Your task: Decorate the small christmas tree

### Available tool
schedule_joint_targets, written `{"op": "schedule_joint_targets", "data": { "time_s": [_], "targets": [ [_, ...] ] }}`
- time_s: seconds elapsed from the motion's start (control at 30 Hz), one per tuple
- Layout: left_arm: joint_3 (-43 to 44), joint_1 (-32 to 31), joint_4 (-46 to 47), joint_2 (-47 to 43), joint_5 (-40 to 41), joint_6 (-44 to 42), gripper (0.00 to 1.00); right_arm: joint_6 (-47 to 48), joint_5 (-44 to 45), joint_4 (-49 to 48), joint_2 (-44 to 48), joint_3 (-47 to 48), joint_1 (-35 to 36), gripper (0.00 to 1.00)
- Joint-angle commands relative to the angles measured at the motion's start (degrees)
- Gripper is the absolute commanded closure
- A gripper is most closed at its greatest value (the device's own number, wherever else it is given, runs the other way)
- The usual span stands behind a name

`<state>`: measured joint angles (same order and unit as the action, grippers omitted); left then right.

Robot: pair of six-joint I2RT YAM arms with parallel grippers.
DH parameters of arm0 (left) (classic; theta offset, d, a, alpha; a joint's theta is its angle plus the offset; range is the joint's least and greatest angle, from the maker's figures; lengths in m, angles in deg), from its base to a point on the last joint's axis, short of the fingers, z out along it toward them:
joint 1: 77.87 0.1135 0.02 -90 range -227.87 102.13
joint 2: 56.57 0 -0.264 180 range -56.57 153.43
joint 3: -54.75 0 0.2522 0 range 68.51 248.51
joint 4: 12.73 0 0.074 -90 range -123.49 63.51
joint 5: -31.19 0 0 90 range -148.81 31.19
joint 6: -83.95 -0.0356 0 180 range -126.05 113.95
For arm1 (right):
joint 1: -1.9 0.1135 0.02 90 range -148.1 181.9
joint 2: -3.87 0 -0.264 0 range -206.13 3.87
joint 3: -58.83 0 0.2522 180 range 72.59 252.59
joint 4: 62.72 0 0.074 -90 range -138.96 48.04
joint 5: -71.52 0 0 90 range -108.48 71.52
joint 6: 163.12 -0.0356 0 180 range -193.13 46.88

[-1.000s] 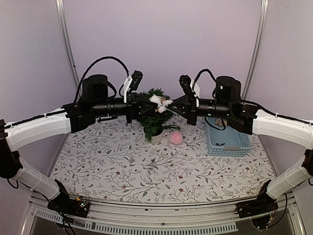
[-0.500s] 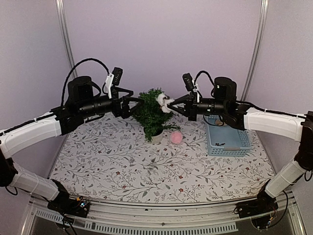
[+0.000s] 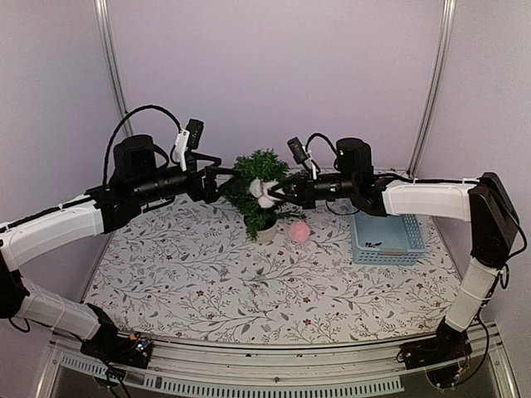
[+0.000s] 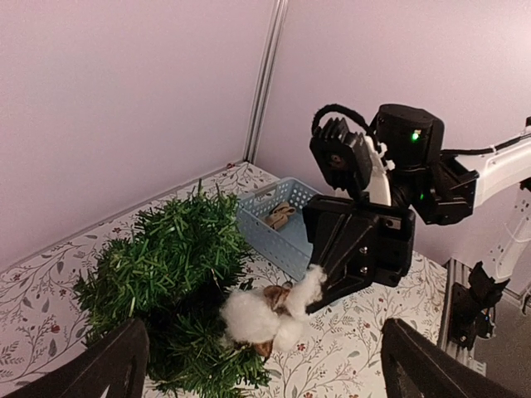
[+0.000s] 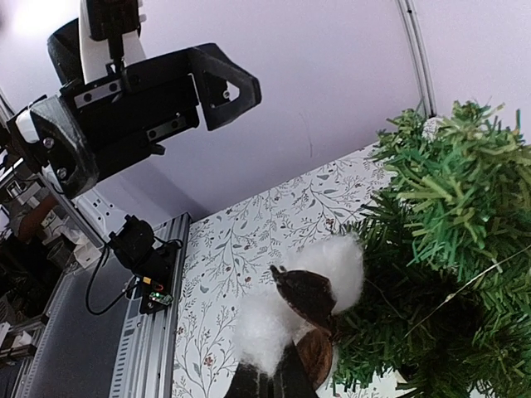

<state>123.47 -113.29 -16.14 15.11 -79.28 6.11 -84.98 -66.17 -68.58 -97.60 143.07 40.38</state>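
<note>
Item 1, small christmas tree: I see it in its white pot at the far middle of the table, between the 2 arms. Its long axis is roughly upright.

Item 2, right gripper: the jaws are together, clamped on a cotton ornament, a white tuft with a brown husk. From the right wrist camera the tuft touches the outer needles on the tree's left side as seen there, below the crown.

Item 3, left gripper: the jaws are wide apart with nothing between them. It is just beside the tree's left flank.

Item 4, governing relation: the tree lies straight ahead of the right gripper's tips, toward my left, and the approach line runs level, across the upright trunk. I judge the right arm is the one to seat the ornament deeper. The left is placed to steady the foliage from the opposite side.

Item 5, spares: 1 pink pom-pom on the table beside the pot, and 1 blue basket further right.
</note>
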Motion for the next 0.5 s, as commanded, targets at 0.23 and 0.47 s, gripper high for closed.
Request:
{"op": "schedule_joint_targets", "data": {
  "time_s": [0.23,0.47],
  "targets": [
    [-1.26,0.79,1.92,-1.54,0.26,-0.23,0.01,0.82,15.98,8.72,-2.03,6.51,-0.85,1.00],
    [-0.94,0.88,1.41,-1.47,0.66,-1.19,0.01,3.84,19.34,14.34,-4.92,9.67,-0.78,1.00]
  ]
}}
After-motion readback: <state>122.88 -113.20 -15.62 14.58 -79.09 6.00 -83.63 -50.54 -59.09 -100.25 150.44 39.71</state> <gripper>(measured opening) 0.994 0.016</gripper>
